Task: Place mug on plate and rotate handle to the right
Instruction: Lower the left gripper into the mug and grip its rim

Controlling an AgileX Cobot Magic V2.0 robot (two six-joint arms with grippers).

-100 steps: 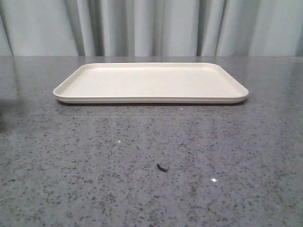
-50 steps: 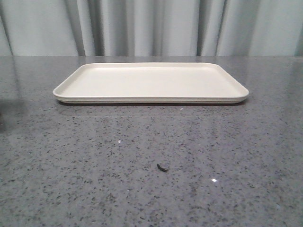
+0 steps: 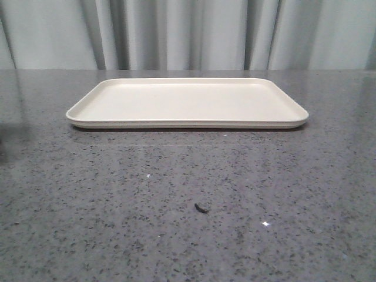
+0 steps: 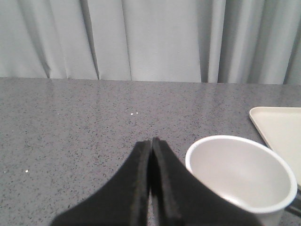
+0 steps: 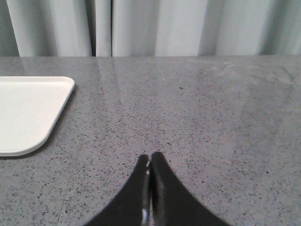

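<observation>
The cream plate [image 3: 187, 101] lies flat at the back middle of the grey table, with nothing on it. Its corner also shows in the left wrist view [image 4: 277, 129] and in the right wrist view [image 5: 28, 113]. The white mug [image 4: 240, 172] stands upright on the table beside my left gripper [image 4: 151, 141], close to the plate's edge. Only a black bit of the handle [image 4: 295, 207] shows at the frame's edge; the smiley face is hidden. The left gripper is shut and empty. My right gripper [image 5: 150, 156] is shut and empty over bare table, beyond the plate's other end. Neither gripper nor the mug shows in the front view.
A small dark scrap [image 3: 201, 207] lies on the table in front of the plate. Grey pleated curtains [image 3: 188, 32] hang behind the table's far edge.
</observation>
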